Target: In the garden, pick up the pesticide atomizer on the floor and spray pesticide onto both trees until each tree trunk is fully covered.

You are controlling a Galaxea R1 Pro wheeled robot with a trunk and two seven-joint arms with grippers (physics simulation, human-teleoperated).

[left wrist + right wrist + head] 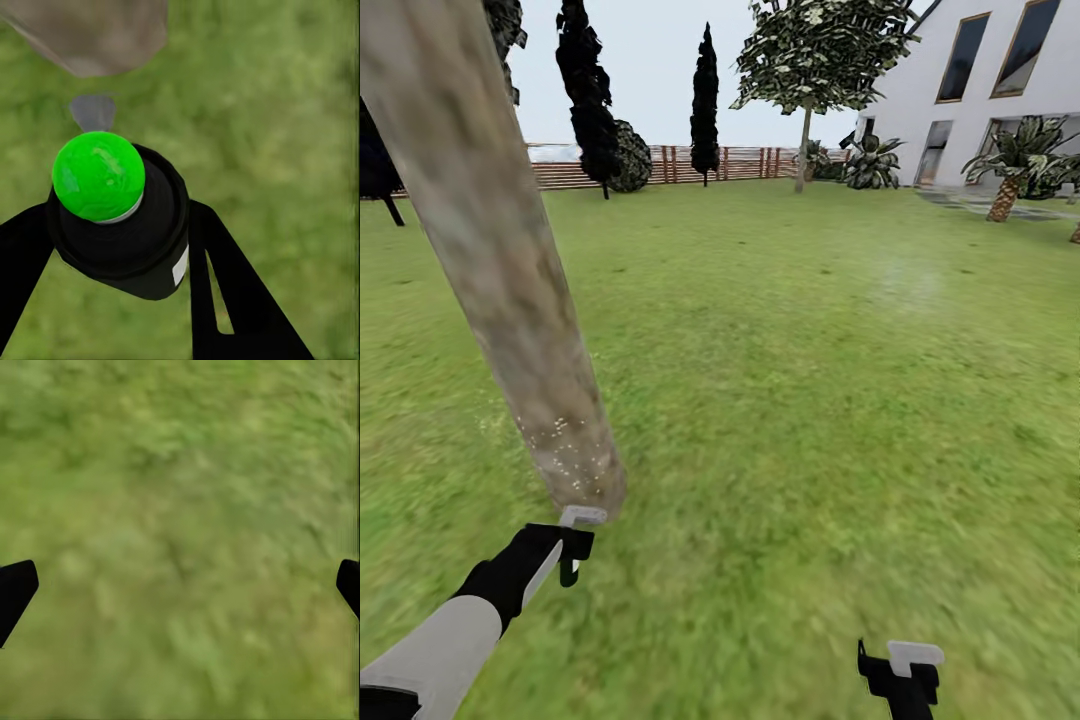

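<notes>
My left gripper (120, 225) is shut on the pesticide atomizer (131, 251), a small black bottle whose round top (97, 175) shows bright green here. A faint grey cone (92, 111) sits just beyond that top, toward the base of the near tree trunk (90, 34). In the head view the left gripper (568, 548) is low, right at the foot of this leaning beige-grey trunk (490, 250), which has white specks (555, 432) near its bottom. The second tree (805, 110) stands far off by the fence. My right gripper (900, 672) hangs open over grass.
Lawn (810, 400) spreads in every direction. A slatted wooden fence (680, 165) closes the far side, with dark conifers (705, 100) in front. A white house (980, 90) and short palms (1010, 170) lie at the far right.
</notes>
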